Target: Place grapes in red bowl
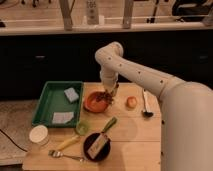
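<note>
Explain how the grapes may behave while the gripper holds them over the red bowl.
The grapes look like a lumpy cluster, so they probably sag and sway. The gripper is shut on them over the right side of the red bowl; single grapes might shake loose. Small, so likely light.

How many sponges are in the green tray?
2 sponges: one back right in the green tray, one front centre. The gripper, shut on the grapes, hangs over the red bowl.
</note>
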